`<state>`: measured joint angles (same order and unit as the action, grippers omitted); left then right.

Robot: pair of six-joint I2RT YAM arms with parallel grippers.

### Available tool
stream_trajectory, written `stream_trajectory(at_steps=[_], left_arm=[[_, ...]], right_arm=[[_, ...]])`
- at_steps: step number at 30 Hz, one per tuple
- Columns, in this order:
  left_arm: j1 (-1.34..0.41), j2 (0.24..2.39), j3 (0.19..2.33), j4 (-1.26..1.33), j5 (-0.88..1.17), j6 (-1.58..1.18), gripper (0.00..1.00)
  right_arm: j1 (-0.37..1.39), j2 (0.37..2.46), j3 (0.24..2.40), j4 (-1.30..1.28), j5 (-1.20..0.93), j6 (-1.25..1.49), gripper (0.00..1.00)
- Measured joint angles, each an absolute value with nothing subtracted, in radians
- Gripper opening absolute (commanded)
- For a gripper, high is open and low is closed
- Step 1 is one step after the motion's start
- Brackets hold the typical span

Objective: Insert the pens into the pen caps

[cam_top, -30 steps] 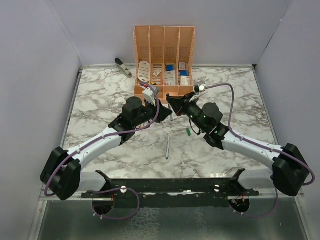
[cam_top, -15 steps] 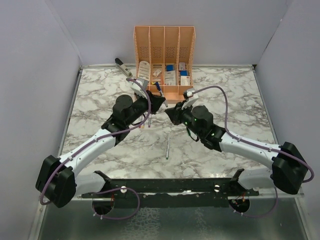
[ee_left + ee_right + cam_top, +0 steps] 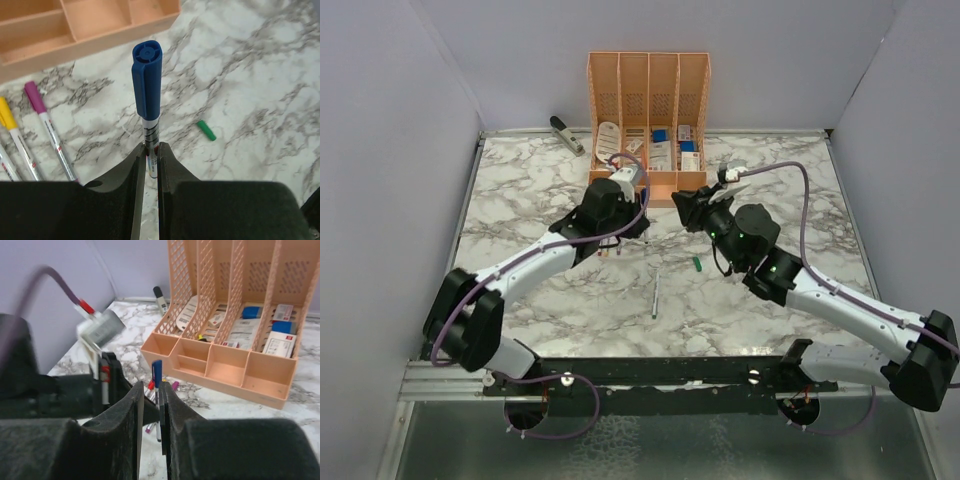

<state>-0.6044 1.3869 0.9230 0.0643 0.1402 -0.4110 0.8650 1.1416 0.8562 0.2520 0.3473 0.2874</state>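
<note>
You've got the thin white pen [image 3: 150, 127], blue plastic cap [image 3: 147, 80] on top, upright and clamped in the left gripper [image 3: 151, 151], near the counter's [image 3: 260, 75] far edge by the peach plastic organiser [image 3: 100, 25]. A small green cap [image 3: 205, 130] lies loose on the counter nearby. Your right gripper [image 3: 152, 390] is barely parted and empty.

**Arms meet mid-table**

Left gripper [image 3: 632, 228] and right gripper [image 3: 682, 208] face each other, close, just in front of the orange organizer [image 3: 648, 75]. One pen [image 3: 656, 293] and a green cap [image 3: 697, 264] lie loose nearer. Stapler [image 3: 566, 134] far left.
</note>
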Motion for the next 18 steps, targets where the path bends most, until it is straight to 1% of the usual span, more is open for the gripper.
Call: stream_trajectory(at_steps=[8, 18], left_arm=[[-0.604, 1.674, 1.100, -0.224, 0.105, -0.413, 0.00], [-0.604, 1.862, 1.242, -0.382, 0.009, -0.412, 0.00]], right_arm=[[0.865, 1.096, 0.883, 0.164, 0.440, 0.276, 0.18], [0.865, 1.056, 0.870, 0.110, 0.477, 0.284, 0.18]])
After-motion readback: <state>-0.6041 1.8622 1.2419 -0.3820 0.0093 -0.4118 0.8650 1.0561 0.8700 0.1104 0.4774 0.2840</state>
